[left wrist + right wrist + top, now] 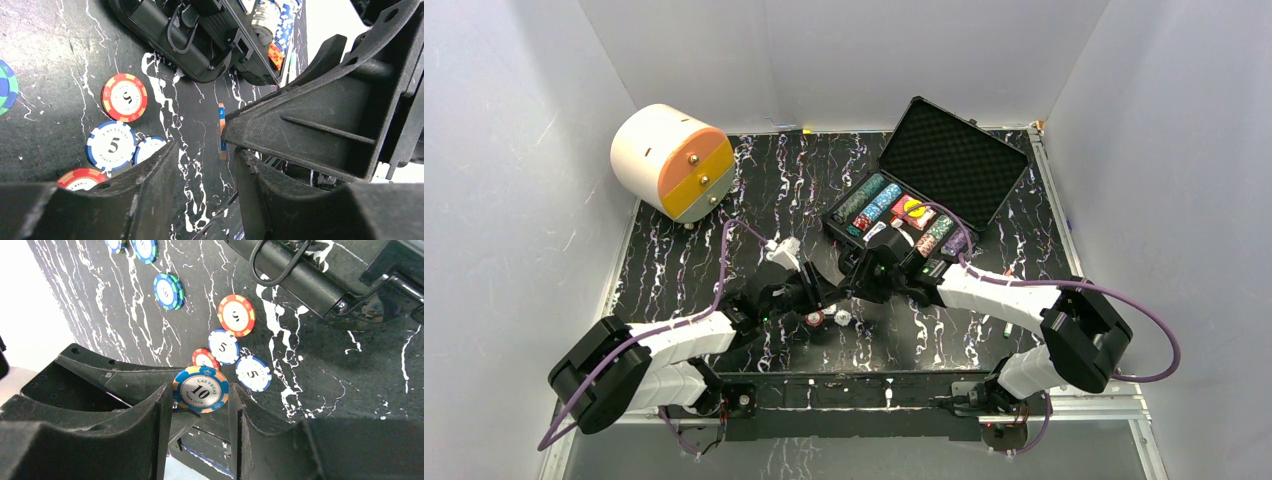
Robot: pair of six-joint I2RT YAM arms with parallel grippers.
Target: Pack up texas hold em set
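The black case (944, 160) of the texas hold em set lies open at the back right, with rows of chips (879, 200) in its foam tray. My right gripper (200, 392) is shut on a blue-and-orange "10" chip (201, 385), gripped by its rim and held above the table. The left wrist view shows that chip (221, 131) edge-on, just beyond my left gripper (201, 160). The left jaws stand apart with nothing between them. Both grippers meet at mid-table (844, 285). Loose chips lie below: a red one (236, 315), two white-and-blue "5" chips (223, 346) (253, 373), and a blue-green pair (168, 291).
A white-and-orange round drawer unit (672, 160) stands at the back left. The closed front wall of the case with its handle (280, 265) lies just beyond the loose chips. White walls enclose the black marbled table (754, 190) on three sides.
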